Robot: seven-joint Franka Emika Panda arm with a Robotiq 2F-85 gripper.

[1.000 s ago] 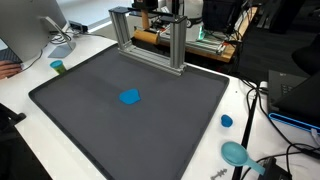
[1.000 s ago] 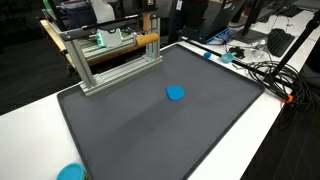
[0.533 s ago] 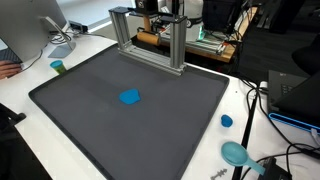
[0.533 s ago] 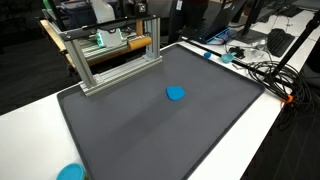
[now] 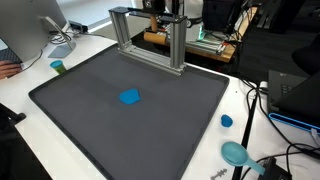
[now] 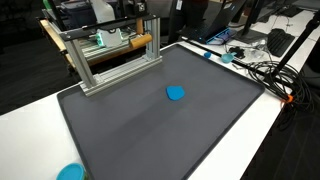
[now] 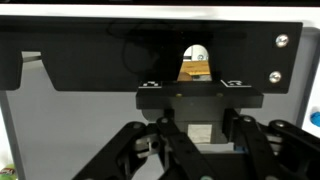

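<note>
Wooden rod [image 5: 155, 38] [image 6: 143, 41]: off the surface, roughly level, on the far side of the metal frame [image 5: 181, 45] [image 6: 80, 65], seen through the frame's opening in both exterior views. Whether it touches the frame cannot be told. In the wrist view the rod [image 7: 196, 66] shows only as a small crosswise strip, seen through the opening in the dark plate.

Jaws: about half open, not on the rod as far as the wrist view shows.

Progress, judged: rod is off the surface at the frame, not in grip. It is not through to the near side of the opening. That part is left.

Surroundings: frame stands at the far edge of the grey mat [image 5: 90, 125]. Blue piece [image 5: 130, 97] [image 6: 176, 93] lies mid-mat, well apart from rod and jaws. On the white surface [image 5: 25, 88]: teal cup [image 5: 57, 67] left of the mat, small blue cap [image 5: 227, 121] and teal dish [image 5: 236, 152] right of it.
</note>
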